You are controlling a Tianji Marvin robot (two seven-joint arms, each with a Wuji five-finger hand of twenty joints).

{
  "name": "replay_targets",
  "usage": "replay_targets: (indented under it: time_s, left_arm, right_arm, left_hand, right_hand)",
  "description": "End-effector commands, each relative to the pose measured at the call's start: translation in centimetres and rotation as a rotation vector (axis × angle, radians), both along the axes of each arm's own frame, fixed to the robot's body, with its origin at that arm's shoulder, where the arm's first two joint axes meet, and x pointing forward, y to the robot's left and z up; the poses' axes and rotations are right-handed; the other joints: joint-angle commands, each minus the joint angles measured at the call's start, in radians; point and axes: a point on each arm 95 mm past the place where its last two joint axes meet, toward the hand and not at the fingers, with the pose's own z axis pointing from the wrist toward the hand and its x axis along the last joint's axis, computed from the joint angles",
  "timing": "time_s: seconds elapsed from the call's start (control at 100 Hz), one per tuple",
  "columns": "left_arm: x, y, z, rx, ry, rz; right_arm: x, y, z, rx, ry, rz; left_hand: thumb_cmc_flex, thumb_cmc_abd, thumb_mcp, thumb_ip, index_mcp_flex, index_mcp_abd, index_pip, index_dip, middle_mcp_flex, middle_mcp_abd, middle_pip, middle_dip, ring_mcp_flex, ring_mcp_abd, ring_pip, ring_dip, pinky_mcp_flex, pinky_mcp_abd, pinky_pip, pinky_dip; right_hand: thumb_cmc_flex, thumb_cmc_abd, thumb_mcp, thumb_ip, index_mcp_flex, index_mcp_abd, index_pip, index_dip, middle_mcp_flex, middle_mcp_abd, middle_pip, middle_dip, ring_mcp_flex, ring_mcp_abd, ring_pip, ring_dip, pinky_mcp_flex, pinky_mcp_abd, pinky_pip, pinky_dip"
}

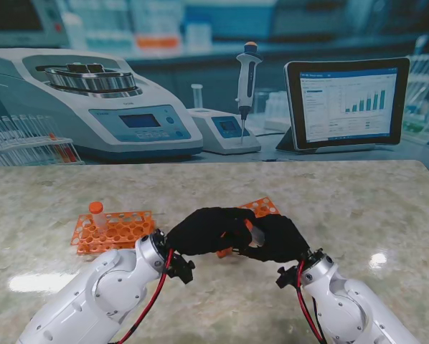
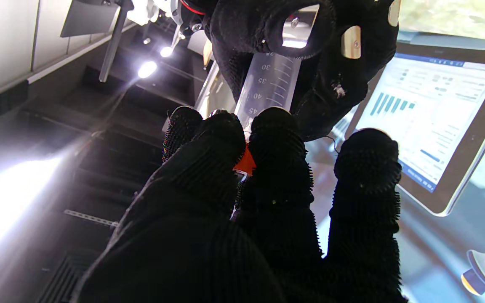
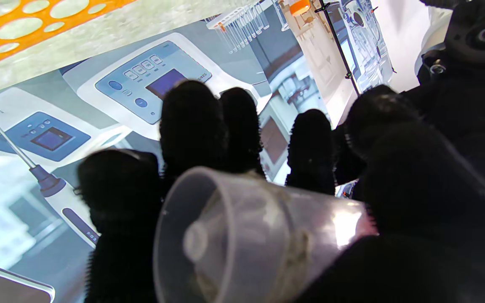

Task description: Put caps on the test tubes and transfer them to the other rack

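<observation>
My right hand (image 1: 277,239) is clamped on a clear, graduated plastic tube (image 2: 270,86), its long axis running across toward my left hand (image 1: 209,231), whose black knit fingers (image 2: 282,143) pinch an orange cap (image 2: 246,162) at its mouth, above the marble table (image 1: 358,208).

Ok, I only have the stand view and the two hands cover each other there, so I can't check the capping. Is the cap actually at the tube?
Observer: Yes. The left wrist view shows the orange cap pinched in the left hand's fingers, right at the tube's end. Whether it is seated is hidden.
Operator: Who holds the tube?
Observer: The right hand is wrapped around it, leaving the printed scale marks on its wall showing.
Operator: Anything inside?
Observer: The right wrist view looks at its cone-shaped bottom. The wall is clear, and I see no liquid.
</observation>
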Motion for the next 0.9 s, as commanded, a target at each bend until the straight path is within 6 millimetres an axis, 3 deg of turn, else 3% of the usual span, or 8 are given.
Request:
replay_targets:
  time_s: [0.0,0.33,0.44,0.51,0.59,0.67,0.75,0.89]
  left_arm:
    - [-0.08,0.05,0.94,-0.011,-0.022,-0.005]
    - [-0.43,0.62,1.8,0.01,-0.042,-0.011]
    - [-0.53,0.7,1.73,0.015,-0.038,-0.015]
    - [-0.53,0.64,1.53,0.017,-0.032,-0.016]
    - [-0.48,0.55,1.32,0.019,-0.023,-0.017]
    - [-0.43,0.51,1.25,0.02,-0.02,-0.015]
    - [-0.42,0.49,1.24,0.021,-0.018,-0.014]
    - [-0.46,0.48,1.18,0.025,-0.012,-0.014]
  right_arm:
    - [-0.28,0.16,-0.45,-0.01,0.016,0.001]
    - [-0.14,0.24,-0.55,-0.018,0.023,-0.005]
    - [-0.16,0.34,-0.55,-0.015,0.03,0.001]
    - [-0.17,0.36,-0.54,-0.019,0.033,0.006]
    - [-0.18,0.33,-0.51,-0.026,0.033,0.008]
    - [-0.15,0.23,-0.46,-0.04,0.022,0.007]
    - [-0.13,0.16,-0.44,-0.045,0.015,0.005]
    - [-0.15,0.2,-0.42,-0.041,0.016,0.013]
  left_hand:
    - [0.125,0.187,0.231,0.068,0.053,0.015,0.085,0.027,0.224,-0.124,0.408,0.079,0.007,-0.038,-0.039,-0.01,0.013,0.017,-0.01,-0.028]
    - [0.125,0.187,0.231,0.068,0.051,0.019,0.083,0.027,0.222,-0.12,0.409,0.078,0.011,-0.032,-0.047,-0.006,0.016,0.018,-0.014,-0.026]
    - [0.125,0.184,0.231,0.067,0.048,0.023,0.074,0.021,0.219,-0.113,0.409,0.083,0.012,-0.023,-0.049,-0.004,0.016,0.02,-0.011,-0.023]
    - [0.125,0.181,0.231,0.065,0.047,0.026,0.062,0.013,0.214,-0.107,0.405,0.091,0.011,-0.013,-0.05,0.0,0.011,0.019,-0.008,-0.019]
    - [0.125,0.178,0.23,0.062,0.049,0.033,0.04,-0.007,0.21,-0.1,0.388,0.106,0.01,0.009,-0.057,0.011,0.005,0.018,-0.003,-0.012]
    - [0.125,0.174,0.229,0.059,0.045,0.037,0.018,-0.032,0.204,-0.09,0.366,0.118,0.013,0.036,-0.056,0.037,0.007,0.01,0.018,-0.002]
    - [0.125,0.172,0.226,0.056,0.042,0.043,-0.007,-0.058,0.196,-0.081,0.345,0.123,0.013,0.047,-0.056,0.062,0.003,0.002,0.041,0.007]
    - [0.125,0.163,0.207,0.053,0.045,0.07,-0.082,-0.134,0.178,-0.068,0.286,0.122,0.01,0.05,-0.072,0.092,-0.004,-0.013,0.053,0.007]
  right_hand:
    - [0.02,0.008,-0.012,-0.024,-0.024,-0.03,-0.016,-0.048,-0.03,0.011,-0.03,-0.021,0.008,0.009,-0.044,-0.007,-0.008,0.015,-0.014,-0.007]
    - [0.075,0.041,0.009,-0.021,-0.048,0.005,-0.028,-0.199,-0.056,0.024,-0.09,-0.071,0.0,0.024,-0.157,-0.004,-0.056,0.03,-0.054,0.012]
    - [0.203,0.155,-0.039,-0.034,-0.047,0.019,-0.015,-0.242,-0.052,0.03,-0.094,-0.082,0.003,0.028,-0.165,0.012,-0.06,0.038,-0.056,0.021]
    - [0.28,0.258,-0.134,-0.043,-0.067,0.048,-0.013,-0.259,-0.049,0.041,-0.104,-0.096,0.005,0.028,-0.152,0.017,-0.056,0.035,-0.038,0.031]
    - [0.316,0.329,-0.134,-0.058,-0.077,0.076,-0.01,-0.255,-0.028,0.056,-0.119,-0.117,0.012,0.021,-0.12,0.022,-0.033,0.028,-0.021,0.03]
    - [0.268,0.347,-0.029,-0.098,-0.053,0.097,-0.04,-0.237,0.013,0.058,-0.132,-0.161,0.017,-0.012,-0.022,0.011,0.019,-0.003,0.017,0.018]
    - [0.224,0.34,0.043,-0.11,-0.037,0.115,-0.052,-0.241,0.053,0.069,-0.133,-0.187,0.022,-0.036,0.049,0.005,0.036,-0.028,0.066,0.041]
    - [0.195,0.343,0.069,-0.114,-0.02,0.107,-0.052,-0.223,0.09,0.068,-0.114,-0.196,0.027,-0.068,0.124,0.012,0.053,-0.063,0.121,0.058]
